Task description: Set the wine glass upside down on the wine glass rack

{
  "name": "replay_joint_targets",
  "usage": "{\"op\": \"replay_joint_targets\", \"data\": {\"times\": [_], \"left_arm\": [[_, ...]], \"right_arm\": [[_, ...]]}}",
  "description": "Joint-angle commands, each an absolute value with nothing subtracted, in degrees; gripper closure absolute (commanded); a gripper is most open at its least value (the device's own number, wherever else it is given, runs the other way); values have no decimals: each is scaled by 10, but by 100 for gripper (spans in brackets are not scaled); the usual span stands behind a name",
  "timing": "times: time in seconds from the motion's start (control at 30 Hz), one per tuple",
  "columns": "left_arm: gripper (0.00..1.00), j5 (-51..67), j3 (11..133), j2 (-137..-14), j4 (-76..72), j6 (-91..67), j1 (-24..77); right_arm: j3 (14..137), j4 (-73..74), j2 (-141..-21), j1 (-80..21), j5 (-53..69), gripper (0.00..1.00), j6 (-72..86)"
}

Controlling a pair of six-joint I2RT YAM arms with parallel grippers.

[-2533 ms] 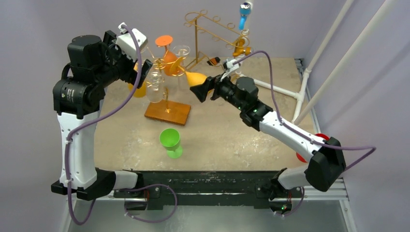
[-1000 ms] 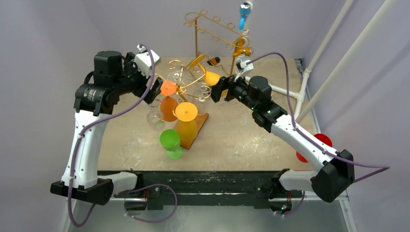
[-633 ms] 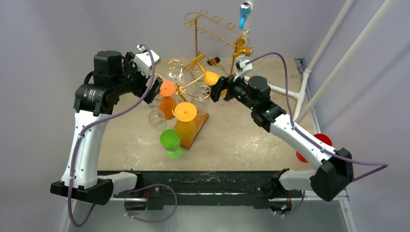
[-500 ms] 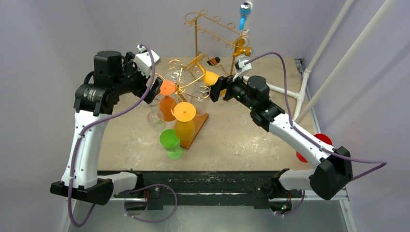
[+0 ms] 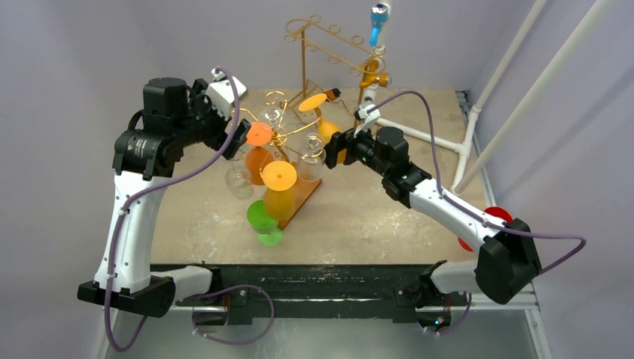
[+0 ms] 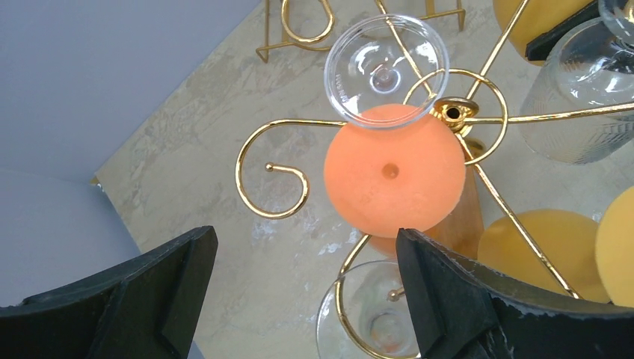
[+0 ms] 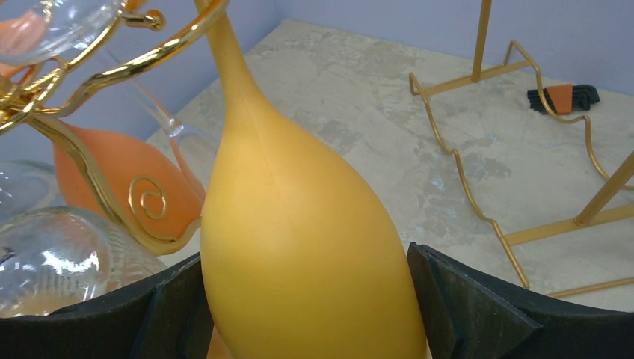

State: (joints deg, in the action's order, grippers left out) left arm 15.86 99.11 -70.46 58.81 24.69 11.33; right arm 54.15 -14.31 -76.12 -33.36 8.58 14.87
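Change: yellow glass (image 5: 327,129) now tipped foot-up, stem against a rack (image 5: 302,193) arm; hanging looks close
Right pincer (image 5: 338,146): open around its bowl
Left pincer (image 5: 238,139): spread, empty, beside rack

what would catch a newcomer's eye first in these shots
The yellow wine glass fills the right wrist view, between the right gripper's open fingers with its stem pointing up beside the gold rack. That rack stands mid-table, hung with an orange glass and clear glasses, and a green cup stands just nearer the arms.
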Motion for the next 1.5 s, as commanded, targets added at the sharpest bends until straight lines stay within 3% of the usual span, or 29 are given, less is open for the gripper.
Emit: {"op": "replay_joint_targets", "data": {"times": [0.0,0.6,1.07,1.47], "left_arm": [[2,160,1016,-701,582,255,113],[0,149,1028,-704,594,265,113],[0,163,1049,-718,598,255,113],[0,160,1060,-718,606,259,113]], "right_arm": [[545,-202,-764,-322,58,1,141],[576,-296,-855,-322,110,1,110],[647,-198,-878,-322,110,1,84],[647,-204,-903,-322,129,1,72]]}}
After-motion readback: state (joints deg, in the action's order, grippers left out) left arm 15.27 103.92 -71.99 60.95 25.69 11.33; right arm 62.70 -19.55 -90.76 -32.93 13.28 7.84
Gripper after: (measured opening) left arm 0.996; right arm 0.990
